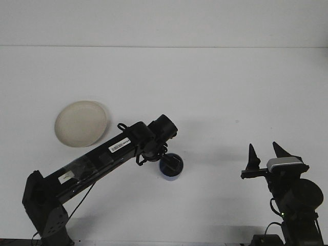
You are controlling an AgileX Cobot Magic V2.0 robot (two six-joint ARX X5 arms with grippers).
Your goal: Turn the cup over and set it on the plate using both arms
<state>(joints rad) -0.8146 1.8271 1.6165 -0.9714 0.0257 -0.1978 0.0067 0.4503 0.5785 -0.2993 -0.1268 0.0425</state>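
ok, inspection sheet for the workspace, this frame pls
Surface: plain white table, bare apart from the job's things.
Job's things: small blue cup near centre; round cream plate at left, apart from it, nothing on it.
Clutter: nothing seen.
End effectors: left end effector down at the cup, fingers hidden; right end effector open, parked at right.
Cables: black loops at the left wrist.
Surroundings: white wall behind.

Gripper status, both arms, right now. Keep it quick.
Left gripper: at the blue cup, over its top; whether it is open or shut cannot be told.
Right gripper: open, holding nothing, off to the side.
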